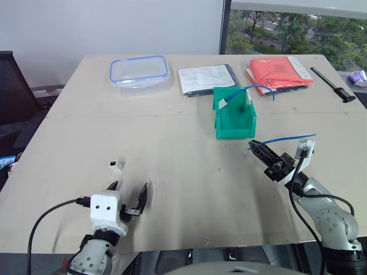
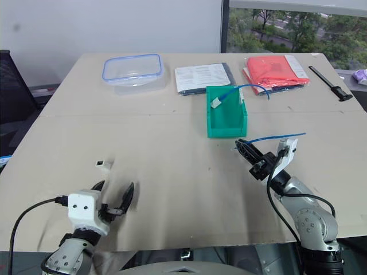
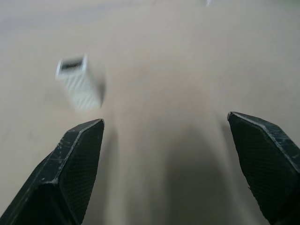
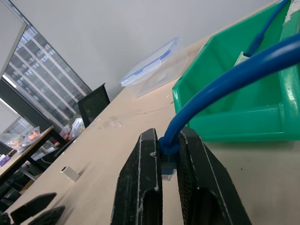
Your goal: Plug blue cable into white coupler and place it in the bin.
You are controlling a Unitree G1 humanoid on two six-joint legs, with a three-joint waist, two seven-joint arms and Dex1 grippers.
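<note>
The left tool (image 1: 127,196) hangs low over the table (image 1: 172,172) with its two fingers spread wide and nothing between them. The white coupler (image 1: 116,166) lies on the table just ahead of it, a little toward its left finger, untouched. To the right, the right tool (image 1: 258,151) is clamped tight on the blue cable (image 1: 287,139) close to one plug. The cable trails back over its wrist. The green bin (image 1: 234,118) stands just beyond that tool, with another blue cable and a white piece inside.
</note>
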